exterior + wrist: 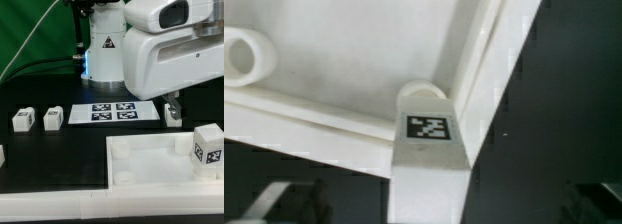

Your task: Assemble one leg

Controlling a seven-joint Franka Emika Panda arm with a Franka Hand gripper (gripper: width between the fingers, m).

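One leg (208,147), a white post with a black-and-white tag, stands upright at the near right corner of the large white tray-like part (150,165). In the wrist view the leg (429,150) runs from the tray's corner rim (491,70) toward the camera, tag facing up. My gripper (438,205) is open, with its dark fingers (287,200) still above the leg. In the exterior view one dark finger (172,108) shows under the white hand, higher than the leg.
Two more legs (23,121) (53,118) lie flat at the exterior view's left, and part of another (2,155) shows at the left edge. The marker board (110,112) lies behind the tray. A round socket (239,55) sits in the tray floor.
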